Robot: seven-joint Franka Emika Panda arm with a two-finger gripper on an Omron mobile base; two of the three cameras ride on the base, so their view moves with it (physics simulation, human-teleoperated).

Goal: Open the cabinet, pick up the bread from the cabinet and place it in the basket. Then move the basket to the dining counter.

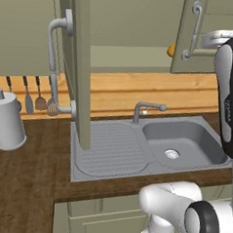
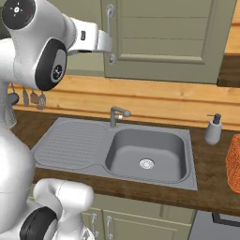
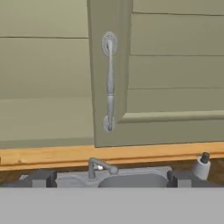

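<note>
The cabinet (image 1: pixel 127 55) hangs above the sink. Its left door (image 1: pixel 82 62) is swung wide open and shows edge-on. Its right door (image 2: pixel 164 37) still covers its half. The bread (image 1: pixel 171 50) is a small orange lump on the shelf, peeking out at the right door's left edge. My gripper (image 3: pixel 111 179) is open and holds nothing. It faces the right door's handle (image 3: pixel 109 81) from a short way off, without touching it. The basket (image 2: pixel 233 164) stands on the worktop at the far right, cut off by the frame. The dining counter is out of view.
A steel sink (image 2: pixel 145 154) with a faucet (image 2: pixel 117 115) lies below the cabinet. A soap dispenser (image 2: pixel 213 129) stands to its right. A grey canister (image 1: pixel 8 121) sits at the left, and utensils (image 1: pixel 34 101) hang on the wall behind it.
</note>
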